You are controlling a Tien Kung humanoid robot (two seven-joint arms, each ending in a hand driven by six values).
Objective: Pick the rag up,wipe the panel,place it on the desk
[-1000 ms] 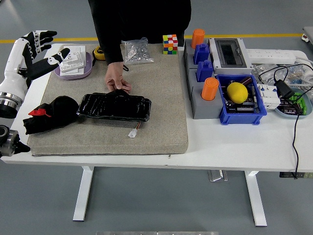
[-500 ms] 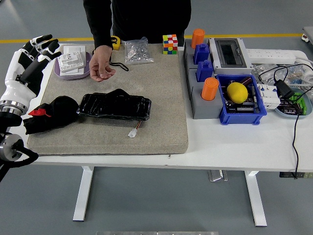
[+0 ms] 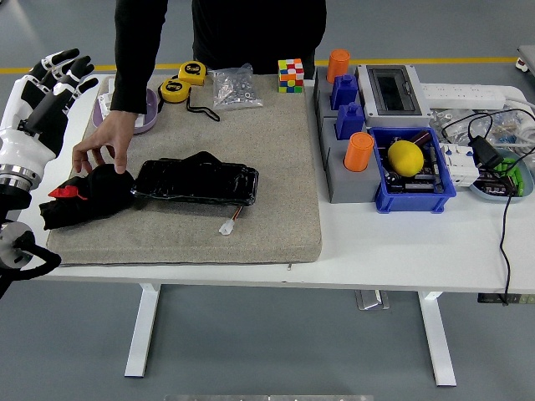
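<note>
Rag (image 3: 84, 195): black cloth with a red tag, bunched on the tan mat (image 3: 276, 209) near the mat's left edge, its right end touching the panel.
Panel (image 3: 196, 181): glossy black tray-like piece, flat on the mat just right of the rag; a small white plug on short wires (image 3: 228, 225) lies toward the mat's front edge.
Person's hand (image 3: 102, 150): reaching from the table's far side, fingertips down on the rag's top (pressing or adjusting, cannot tell which).
Left hand (image 3: 46, 88): raised beyond the mat's left edge, near the table's far-left corner, 5 fingers spread, grasping nothing, apart from the rag.
Right hand: out of sight.
Step in hand: rag lies on the mat, not in the robot's hold; this fits both a rag waiting for pickup and a rag set down after wiping. No wipe marks readable on the panel.
Next move: not settled. Any reach toward the rag calls for the person's hand to clear, then a descent onto the bunched middle, avoiding the panel's edge.
Other items: 2 yellow tape measures (image 3: 184, 80), bag of hardware (image 3: 232, 88), colour cube (image 3: 290, 74) along the mat's far edge.
</note>
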